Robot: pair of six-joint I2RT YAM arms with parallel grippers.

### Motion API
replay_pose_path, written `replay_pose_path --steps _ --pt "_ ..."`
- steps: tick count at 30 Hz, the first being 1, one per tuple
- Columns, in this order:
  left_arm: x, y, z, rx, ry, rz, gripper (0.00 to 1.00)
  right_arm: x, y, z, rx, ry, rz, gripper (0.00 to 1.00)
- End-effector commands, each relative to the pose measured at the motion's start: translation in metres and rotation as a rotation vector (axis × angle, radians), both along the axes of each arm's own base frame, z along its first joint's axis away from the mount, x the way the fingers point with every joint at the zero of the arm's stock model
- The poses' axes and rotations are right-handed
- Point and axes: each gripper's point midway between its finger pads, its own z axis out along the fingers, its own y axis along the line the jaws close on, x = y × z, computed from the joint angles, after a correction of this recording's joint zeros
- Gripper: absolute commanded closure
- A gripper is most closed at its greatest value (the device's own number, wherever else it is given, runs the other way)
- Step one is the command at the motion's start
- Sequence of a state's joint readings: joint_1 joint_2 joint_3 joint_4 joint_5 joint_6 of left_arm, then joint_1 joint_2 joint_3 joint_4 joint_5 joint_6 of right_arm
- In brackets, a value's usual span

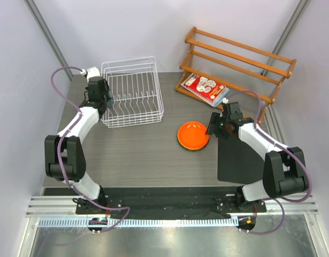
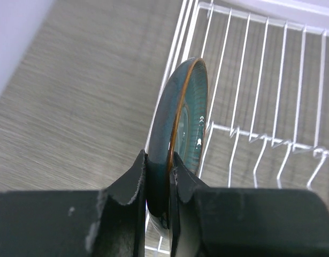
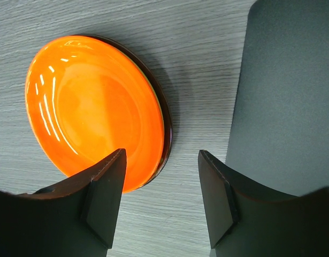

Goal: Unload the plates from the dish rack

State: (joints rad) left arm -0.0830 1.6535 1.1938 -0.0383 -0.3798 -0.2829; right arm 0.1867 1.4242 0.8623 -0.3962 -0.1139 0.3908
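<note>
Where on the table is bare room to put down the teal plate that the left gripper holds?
The widest bare patch of the table lies between the rack, the orange plate and the near edge. The dark mat is bare too. It is crowded at the far right, around the shelf, the pack and the right gripper.

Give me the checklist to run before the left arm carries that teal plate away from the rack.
1. Grip of left hand on teal plate: ok, shut on its rim, plate on edge.
2. Plate clear of dish rack wires: cannot tell, it stands close against the left wall.
3. Free right hand: ok, open, holding nothing.
4. Settled orange plate: ok, lying flat, a darker rim beneath it.
5. Other plates left in the rack: ok, none seen from above.
</note>
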Motion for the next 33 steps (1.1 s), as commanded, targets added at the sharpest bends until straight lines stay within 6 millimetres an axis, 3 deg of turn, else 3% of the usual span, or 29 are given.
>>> replay_pose_path --steps 1,6,10,13,16,17,25,33 --pt "0.008 -0.001 0.081 -0.021 -0.207 -0.001 1.0 0.009 0.003 0.02 0.0 -0.083 0.008 0.38" --pt "-0.006 -0.012 0.104 -0.098 -0.25 -0.04 1.0 0.012 0.005 0.032 0.002 -0.116 0.016 0.38" --pt "-0.019 -0.033 0.119 -0.207 -0.28 -0.118 1.0 0.017 0.012 0.05 0.031 -0.163 0.041 0.38" --pt "-0.028 -0.061 0.125 -0.315 -0.284 -0.238 1.0 0.022 0.024 0.067 0.09 -0.214 0.083 0.38" --pt "-0.038 -0.103 0.121 -0.45 -0.262 -0.386 1.0 0.027 0.04 0.087 0.172 -0.275 0.126 0.38" --pt "-0.044 -0.12 0.11 -0.502 -0.23 -0.455 1.0 0.026 0.045 0.092 0.203 -0.284 0.141 0.38" --pt "-0.066 -0.217 0.091 -0.653 -0.189 -0.682 1.0 0.029 0.078 0.122 0.379 -0.372 0.221 0.34" --pt "-0.081 -0.271 0.087 -0.731 -0.167 -0.797 1.0 0.026 0.102 0.134 0.53 -0.418 0.292 0.31"
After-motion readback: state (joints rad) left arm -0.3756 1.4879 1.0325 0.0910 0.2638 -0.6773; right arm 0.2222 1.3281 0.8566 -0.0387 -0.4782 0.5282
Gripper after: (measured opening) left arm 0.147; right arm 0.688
